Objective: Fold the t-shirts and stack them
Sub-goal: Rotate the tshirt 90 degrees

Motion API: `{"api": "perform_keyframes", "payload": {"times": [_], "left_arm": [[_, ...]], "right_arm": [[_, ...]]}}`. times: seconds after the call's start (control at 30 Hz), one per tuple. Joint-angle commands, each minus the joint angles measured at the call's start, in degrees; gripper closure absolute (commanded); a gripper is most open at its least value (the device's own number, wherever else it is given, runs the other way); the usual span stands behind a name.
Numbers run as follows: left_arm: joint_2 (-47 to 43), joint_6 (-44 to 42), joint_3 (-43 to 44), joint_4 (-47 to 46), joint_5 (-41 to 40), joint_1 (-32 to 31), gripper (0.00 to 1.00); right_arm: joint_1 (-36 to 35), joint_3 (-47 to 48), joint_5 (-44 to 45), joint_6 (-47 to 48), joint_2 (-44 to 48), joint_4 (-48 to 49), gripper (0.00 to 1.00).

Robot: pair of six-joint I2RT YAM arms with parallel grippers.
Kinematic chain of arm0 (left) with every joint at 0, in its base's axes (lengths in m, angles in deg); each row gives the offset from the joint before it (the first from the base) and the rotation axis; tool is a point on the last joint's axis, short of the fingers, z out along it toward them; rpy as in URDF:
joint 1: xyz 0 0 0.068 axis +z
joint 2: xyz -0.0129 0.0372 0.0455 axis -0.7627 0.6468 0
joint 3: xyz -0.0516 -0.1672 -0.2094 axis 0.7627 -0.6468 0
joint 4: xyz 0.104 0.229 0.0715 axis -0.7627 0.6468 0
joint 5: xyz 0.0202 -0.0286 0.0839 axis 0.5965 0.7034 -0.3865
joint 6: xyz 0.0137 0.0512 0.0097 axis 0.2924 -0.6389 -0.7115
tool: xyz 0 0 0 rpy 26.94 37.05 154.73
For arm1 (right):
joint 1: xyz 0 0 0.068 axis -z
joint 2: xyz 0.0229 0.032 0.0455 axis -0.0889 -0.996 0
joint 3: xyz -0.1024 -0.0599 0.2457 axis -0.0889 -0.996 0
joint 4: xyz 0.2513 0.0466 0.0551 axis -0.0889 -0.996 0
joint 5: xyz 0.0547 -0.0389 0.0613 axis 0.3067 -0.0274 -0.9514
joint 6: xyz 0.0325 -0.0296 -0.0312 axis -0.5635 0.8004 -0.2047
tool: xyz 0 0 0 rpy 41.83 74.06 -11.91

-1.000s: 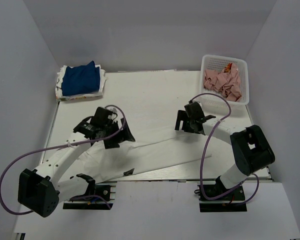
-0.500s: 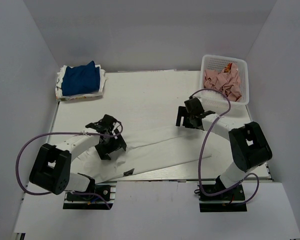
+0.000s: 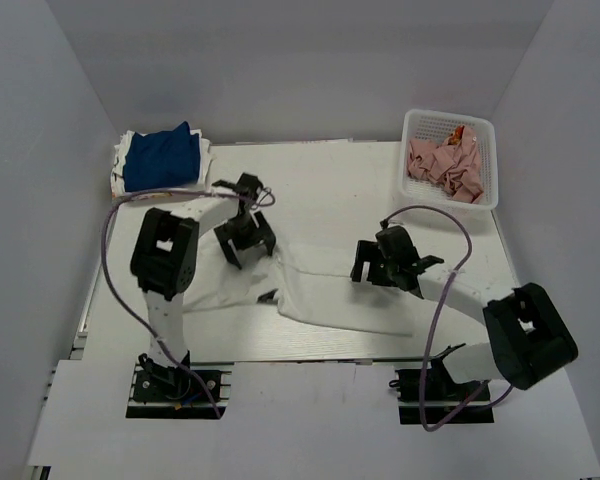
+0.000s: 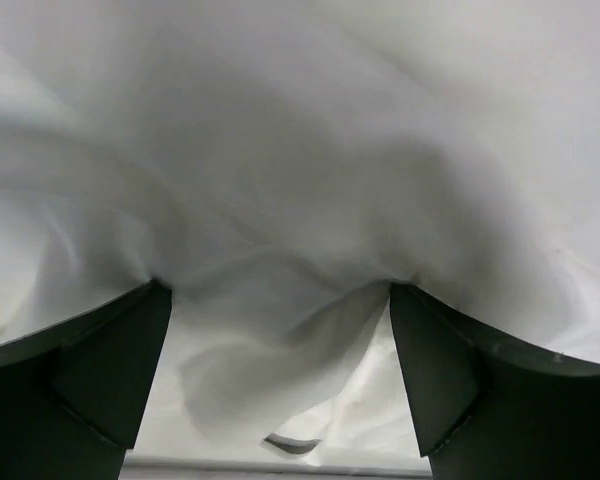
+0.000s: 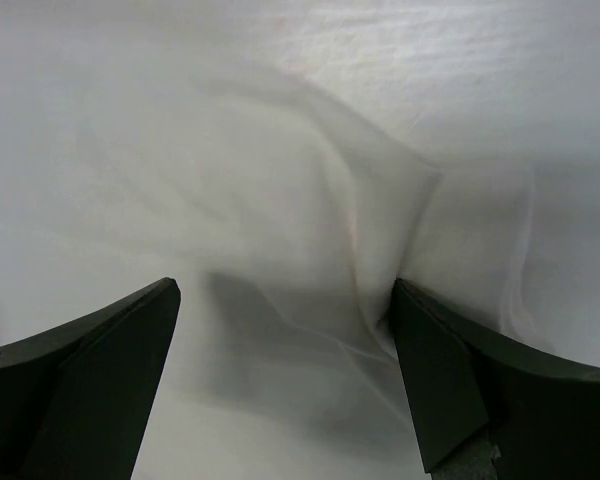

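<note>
On the surface, centre: white t-shirt lies crumpled in a long band running left to right, with its dark neck label showing toward the left end.
Left gripper: over the shirt's far left edge, pointing down at the cloth.
Left jaws: spread wide. Wrist view shows white cloth bulging into the gap and touching both fingers, not clamped.
Right gripper: over the shirt's far right edge.
Right jaws: also spread wide. A cloth ridge runs up to one fingertip; nothing pinched.
Far left corner: royal blue t-shirt, folded, on top of folded white t-shirts.
Far right corner: white mesh basket holding crumpled pink cloth.
</note>
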State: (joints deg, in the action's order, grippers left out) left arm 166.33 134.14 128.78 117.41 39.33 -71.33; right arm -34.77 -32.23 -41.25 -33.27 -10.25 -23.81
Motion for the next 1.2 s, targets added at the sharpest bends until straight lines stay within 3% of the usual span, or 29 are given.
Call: {"api": "perform_keyframes", "payload": {"times": [0.0, 0.17, 0.27, 0.4, 0.53, 0.63, 0.73, 0.97, 1.17], "left_arm": [[16.4, -4.1, 17.6, -13.6, -1.1, -1.0, 0.00], [33.1, -4.8, 46.6, -8.5, 5.2, -1.7, 0.00], [40.0, -4.2, 56.1, -11.7, 12.4, -1.7, 0.00], [40.6, -0.3, 53.2, -30.8, 20.7, -1.7, 0.00], [45.1, 4.2, 59.6, -36.5, 25.3, -1.7, 0.00], [46.4, 6.9, 59.7, -42.0, 26.6, -0.4, 0.00], [46.4, 7.1, 59.7, -42.0, 26.0, 0.1, 0.00], [35.8, 1.0, 59.7, -37.0, 19.7, 0.7, 0.00], [15.9, -10.2, 54.1, -29.7, 12.1, 1.2, 0.00]], "right_arm": [[-4.3, -4.4, -6.5, -3.4, 3.6, -7.4, 0.09], [-13.6, -4.4, -14.7, -3.0, 6.1, -11.2, 0.09], [-18.1, -3.5, -20.4, 0.1, 6.3, -11.1, 0.09], [-22.5, -1.2, -25.7, 6.1, 4.1, -9.0, 0.09], [-26.6, 1.3, -26.6, 10.2, 0.6, -11.0, 0.09], [-28.2, 1.9, -25.8, 11.2, 2.1, -10.1, 0.09], [-29.1, 3.4, -19.0, 12.4, 5.2, -10.6, 0.09], [-29.2, 6.5, -14.4, 12.3, 12.7, -9.4, 0.09], [-29.0, 5.3, -4.7, 6.8, 18.0, -15.2, 0.09]]}}
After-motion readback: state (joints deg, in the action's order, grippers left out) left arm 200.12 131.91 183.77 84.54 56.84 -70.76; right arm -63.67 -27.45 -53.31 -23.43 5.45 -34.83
